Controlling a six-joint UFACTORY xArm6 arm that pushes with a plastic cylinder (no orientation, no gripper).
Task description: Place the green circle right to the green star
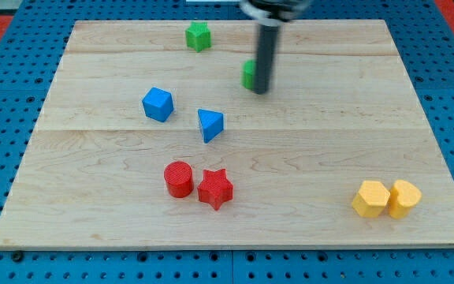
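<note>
Tip (262, 91) beside green circle (248, 74)

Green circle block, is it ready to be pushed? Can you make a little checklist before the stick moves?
1. Small green circle block in view: ok, though partly hidden by the rod.
2. My tip at the circle's right side: ok.
3. Small green star block found near the view's top: ok.
4. Circle right of star: ok, but lower and apart.
5. Tip touching circle: cannot tell.
6. Pale wooden board between them free of blocks: ok.
</note>
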